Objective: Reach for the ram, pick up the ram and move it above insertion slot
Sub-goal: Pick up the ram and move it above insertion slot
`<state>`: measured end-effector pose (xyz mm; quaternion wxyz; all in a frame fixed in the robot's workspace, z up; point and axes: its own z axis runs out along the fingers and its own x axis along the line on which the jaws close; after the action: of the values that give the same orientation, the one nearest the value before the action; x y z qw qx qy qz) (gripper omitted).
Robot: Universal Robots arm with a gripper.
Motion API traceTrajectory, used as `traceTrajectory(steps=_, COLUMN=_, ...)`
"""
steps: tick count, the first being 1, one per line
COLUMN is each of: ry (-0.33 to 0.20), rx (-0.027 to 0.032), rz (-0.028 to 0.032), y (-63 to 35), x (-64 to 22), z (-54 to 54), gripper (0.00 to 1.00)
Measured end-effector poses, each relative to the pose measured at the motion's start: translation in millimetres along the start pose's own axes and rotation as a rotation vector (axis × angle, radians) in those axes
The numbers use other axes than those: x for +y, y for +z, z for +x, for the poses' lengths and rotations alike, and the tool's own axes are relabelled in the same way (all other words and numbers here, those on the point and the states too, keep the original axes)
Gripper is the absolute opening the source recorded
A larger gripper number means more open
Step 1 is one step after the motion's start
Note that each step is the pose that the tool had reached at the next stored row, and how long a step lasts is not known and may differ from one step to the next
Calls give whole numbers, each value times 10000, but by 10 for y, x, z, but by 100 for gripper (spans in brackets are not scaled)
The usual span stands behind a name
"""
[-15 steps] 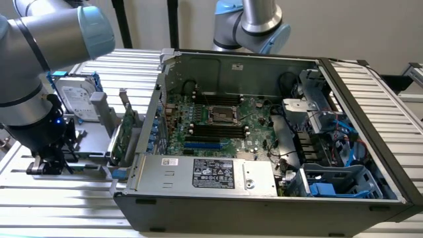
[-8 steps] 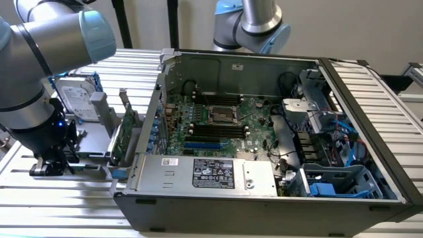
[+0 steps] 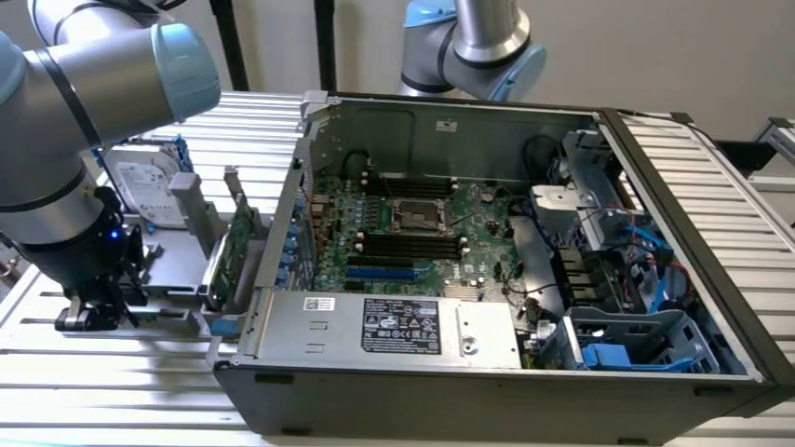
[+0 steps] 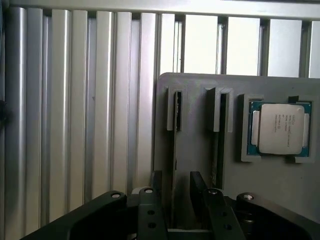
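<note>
ram (image 4: 175,150) stands on edge in the grey holder (image 4: 195,140), long axis running between the tool's (image 4: 176,176) open fingers (image 4: 156,200), which straddle it unclamped; insertion slot (image 3: 404,244) sits well apart, inside the computer case (image 3: 497,396).

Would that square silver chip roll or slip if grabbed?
The chip looks flat and square, so it probably won't roll. Its smooth metal top might be slippery. It sits framed in the gray holder, so pushing likely won't move it.
</note>
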<state>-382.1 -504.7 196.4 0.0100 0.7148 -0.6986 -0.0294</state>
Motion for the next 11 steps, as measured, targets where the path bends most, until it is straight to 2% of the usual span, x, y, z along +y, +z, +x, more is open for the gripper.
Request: traceTrajectory(steps=11, ry=0, rx=-6, rz=0, y=3, x=-12, z=-4, gripper=36)
